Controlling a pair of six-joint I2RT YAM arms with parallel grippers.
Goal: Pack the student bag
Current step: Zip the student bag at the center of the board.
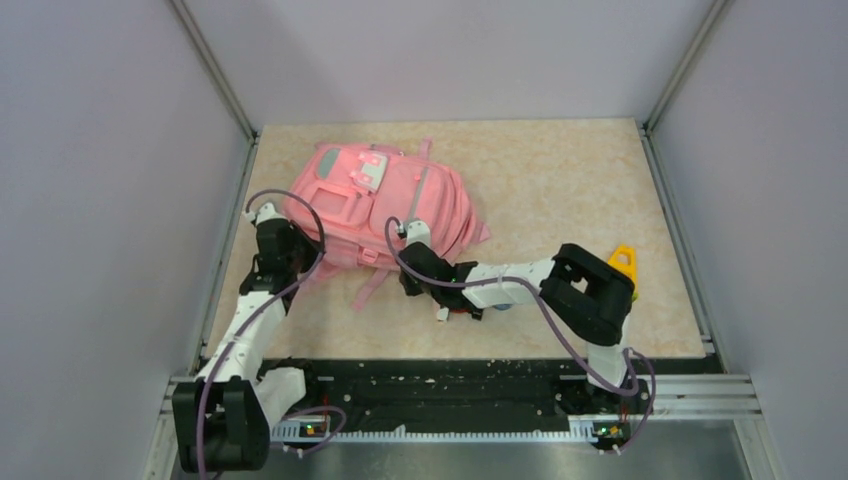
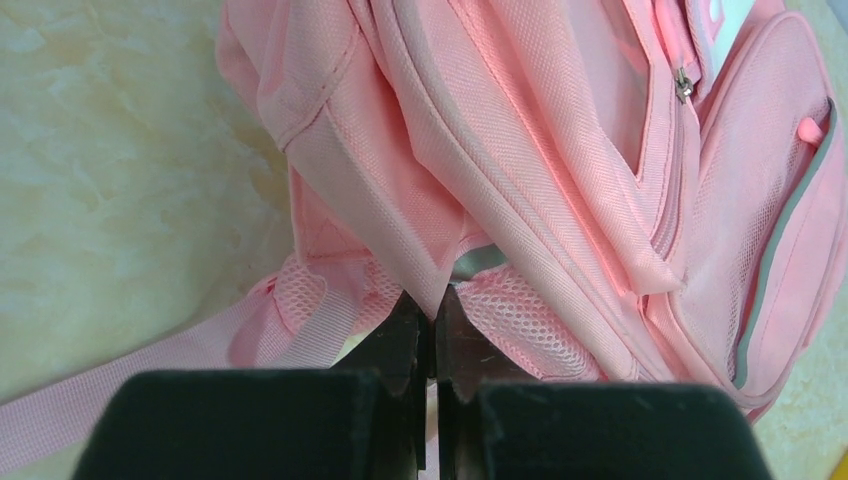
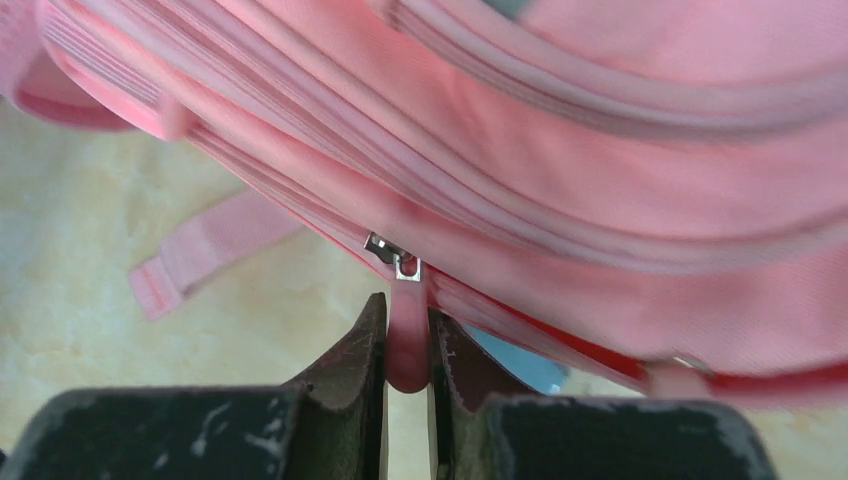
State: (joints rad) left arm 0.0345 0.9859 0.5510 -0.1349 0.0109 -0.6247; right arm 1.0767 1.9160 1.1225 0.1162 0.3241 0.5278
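The pink student bag [image 1: 385, 200] lies flat at the back left of the table, front pockets up. My left gripper [image 1: 283, 240] is at its near left edge, shut on a fold of the bag's pink fabric [image 2: 437, 290] beside a mesh strap [image 2: 510, 310]. My right gripper [image 1: 413, 262] is at the bag's near right edge, shut on the pink zip pull [image 3: 405, 330], which hangs from a metal slider [image 3: 392, 254] on the bag [image 3: 600, 150]. A loose strap [image 3: 200, 250] lies on the table.
A yellow object [image 1: 622, 265] lies on the table by the right arm's elbow. A blue thing [image 3: 520, 365] shows just under the bag's edge in the right wrist view. Grey walls and metal rails close in the table on three sides.
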